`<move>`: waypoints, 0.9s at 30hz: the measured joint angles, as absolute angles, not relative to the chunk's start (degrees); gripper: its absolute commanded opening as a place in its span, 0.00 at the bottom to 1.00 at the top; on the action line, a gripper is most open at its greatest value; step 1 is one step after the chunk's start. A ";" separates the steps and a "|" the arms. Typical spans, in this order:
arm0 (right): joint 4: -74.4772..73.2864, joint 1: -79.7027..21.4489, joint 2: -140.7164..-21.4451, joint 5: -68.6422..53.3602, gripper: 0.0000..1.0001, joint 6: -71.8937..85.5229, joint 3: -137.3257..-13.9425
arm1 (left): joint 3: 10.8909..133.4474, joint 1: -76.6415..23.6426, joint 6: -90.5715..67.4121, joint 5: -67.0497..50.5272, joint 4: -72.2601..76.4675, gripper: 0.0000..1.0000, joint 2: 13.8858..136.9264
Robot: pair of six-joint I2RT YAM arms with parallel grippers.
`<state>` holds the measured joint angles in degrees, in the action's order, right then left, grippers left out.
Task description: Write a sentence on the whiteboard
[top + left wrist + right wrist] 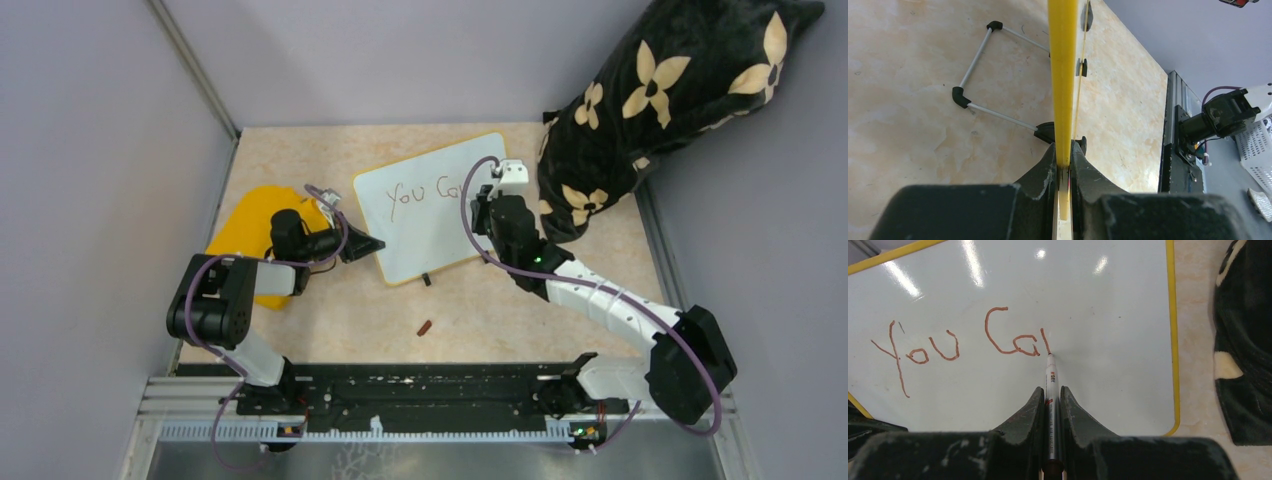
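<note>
Now the right gripper (1050, 390) is clenched on the marker (1050, 372), whose tip touches the whiteboard (1098, 305) at the end of the sentence (957, 347), so far "You Ca" and one stroke. Bare board lies rightward along the line. The left gripper (1064, 150) pinches the board's yellow rim (1063, 75).

one overhead, two close on whiteboard (425, 235)

Plain lilac-grey walls (400, 50) enclose left, far and right sides. Beige marbled tabletop (500, 320), black mounting rail (430, 385) along near edge. Black floral cushion (680, 90) leans far right.
</note>
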<state>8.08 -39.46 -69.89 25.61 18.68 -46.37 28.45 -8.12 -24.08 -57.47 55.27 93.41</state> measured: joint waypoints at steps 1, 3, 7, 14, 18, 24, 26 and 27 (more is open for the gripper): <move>8.08 -39.46 -69.87 25.61 0.00 18.68 -46.37 | 28.45 -8.12 -24.08 -57.45 55.27 0.00 93.41; 8.05 -39.46 -69.71 25.58 0.00 18.68 -46.37 | 28.45 -8.12 -23.92 -57.47 55.24 0.00 93.41; 8.03 -39.44 -68.97 25.52 0.00 18.68 -46.37 | 28.45 -8.12 -23.77 -57.47 55.22 0.00 93.41; 9.08 -39.31 -66.98 25.30 0.00 18.68 -46.63 | 28.45 -8.12 -23.68 -57.49 55.09 0.00 93.41; 9.28 -39.20 -67.16 25.23 0.00 18.65 -46.63 | 28.45 -8.12 -23.57 -57.47 55.00 0.00 93.34; 9.98 -39.20 -68.18 25.02 0.00 18.68 -46.63 | 28.47 -8.16 -23.40 -57.47 54.87 0.00 93.30; 10.17 -39.20 -68.55 24.82 0.00 18.68 -46.63 | 28.47 -8.16 -23.31 -57.47 54.85 0.00 93.30; 10.28 -39.18 -68.73 24.77 0.00 18.70 -46.65 | 28.47 -8.16 -23.31 -57.47 54.83 0.00 93.30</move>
